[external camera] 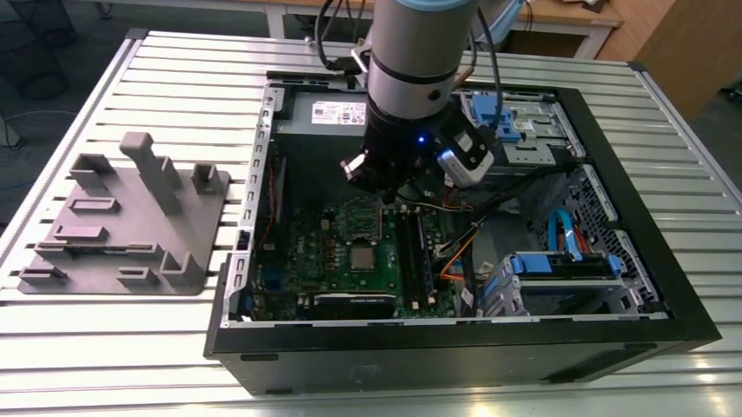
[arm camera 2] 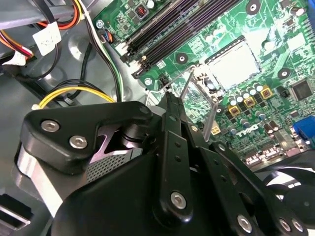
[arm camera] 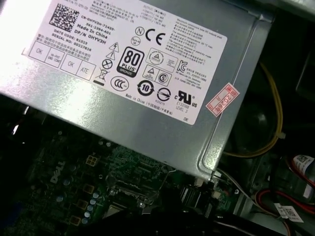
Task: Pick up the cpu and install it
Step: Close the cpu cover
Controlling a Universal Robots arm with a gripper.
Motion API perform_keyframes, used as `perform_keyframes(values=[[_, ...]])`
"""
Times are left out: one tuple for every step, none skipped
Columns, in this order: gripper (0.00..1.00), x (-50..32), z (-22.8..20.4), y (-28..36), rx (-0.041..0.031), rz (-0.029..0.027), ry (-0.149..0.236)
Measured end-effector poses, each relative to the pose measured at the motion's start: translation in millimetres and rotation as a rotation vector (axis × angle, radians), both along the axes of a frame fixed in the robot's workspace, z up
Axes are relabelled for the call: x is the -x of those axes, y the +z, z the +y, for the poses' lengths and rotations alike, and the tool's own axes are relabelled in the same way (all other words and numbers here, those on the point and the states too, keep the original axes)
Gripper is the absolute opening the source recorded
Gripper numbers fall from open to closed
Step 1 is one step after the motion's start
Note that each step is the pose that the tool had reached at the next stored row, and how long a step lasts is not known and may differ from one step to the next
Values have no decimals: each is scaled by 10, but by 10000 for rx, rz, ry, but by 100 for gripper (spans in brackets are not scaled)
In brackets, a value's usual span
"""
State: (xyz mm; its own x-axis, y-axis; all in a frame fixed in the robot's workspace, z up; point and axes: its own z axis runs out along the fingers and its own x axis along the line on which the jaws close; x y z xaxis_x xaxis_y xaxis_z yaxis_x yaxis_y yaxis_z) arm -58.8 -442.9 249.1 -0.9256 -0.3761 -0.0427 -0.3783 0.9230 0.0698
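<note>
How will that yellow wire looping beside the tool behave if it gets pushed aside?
Probably floppy: the yellow wire is thin and curves in a free arc. It looks light, so a nudge would likely bend it aside. It may spring back or snag, since black wires run right beside it.

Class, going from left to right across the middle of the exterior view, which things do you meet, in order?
Grey fixture → motherboard → blue drive caddy.
</note>
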Motion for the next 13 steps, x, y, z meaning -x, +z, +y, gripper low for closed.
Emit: perform_keyframes(values=[[11, 0, -8, 4, 0, 0, 8], [11, 0, -17, 7, 0, 0, 13], [11, 0, -26, 10, 0, 0, 17], [11, 0, -35, 13, 0, 0, 22], [11, 0, -45, 15, 0, 0, 25], [11, 0, -55, 17, 1, 0, 28], [11, 0, -66, 18, 2, 0, 31], [11, 0, -78, 19, 3, 0, 34], [11, 0, -90, 20, 4, 1, 36], [11, 0, -101, 21, 4, 0, 39], [11, 0, -113, 21, 6, 0, 40], [11, 0, -125, 21, 6, 0, 41], [11, 0, -138, 22, 8, 1, 43]])
